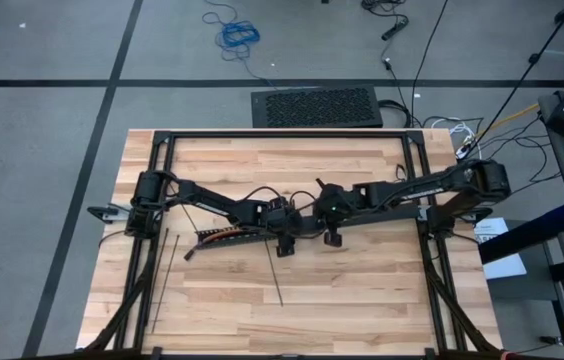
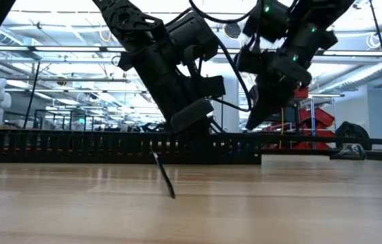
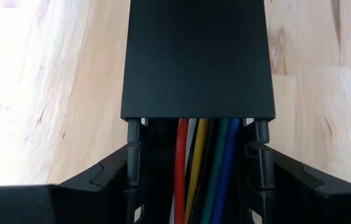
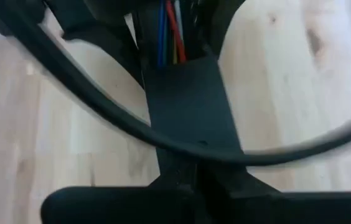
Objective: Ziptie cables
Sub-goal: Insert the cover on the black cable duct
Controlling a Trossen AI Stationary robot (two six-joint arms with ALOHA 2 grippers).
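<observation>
A long black slotted channel (image 2: 110, 146) lies across the table's middle. The cables (image 3: 203, 168) (image 1: 224, 236), red, yellow, green and blue wires, run inside it and show under my left arm. My left gripper (image 3: 197, 162) straddles the channel where its flat lid (image 3: 197, 62) ends. My right gripper (image 4: 185, 177) is shut, over the lid, slanting down from the table's right. Thin black zipties lie flat on the wood: one in front of the grippers (image 1: 275, 278), two near the left rail (image 1: 162, 285). My left gripper has one finger (image 3: 133, 149) on each long side of the channel, just behind the lid's edge (image 3: 197, 115). It slants down from the table's left, and the cables run between its fingers. The channel rests on the table. My right gripper's shut fingertips are over the lid; I cannot tell whether they touch it.
A black frame (image 1: 282, 135) rims the table's far, left and right sides. A black ribbed mat (image 1: 317, 107) lies on the floor beyond the far edge. One of the arm's own cords (image 4: 101, 106) crosses the right wrist view. Bare wood (image 1: 342, 310) lies toward the near edge.
</observation>
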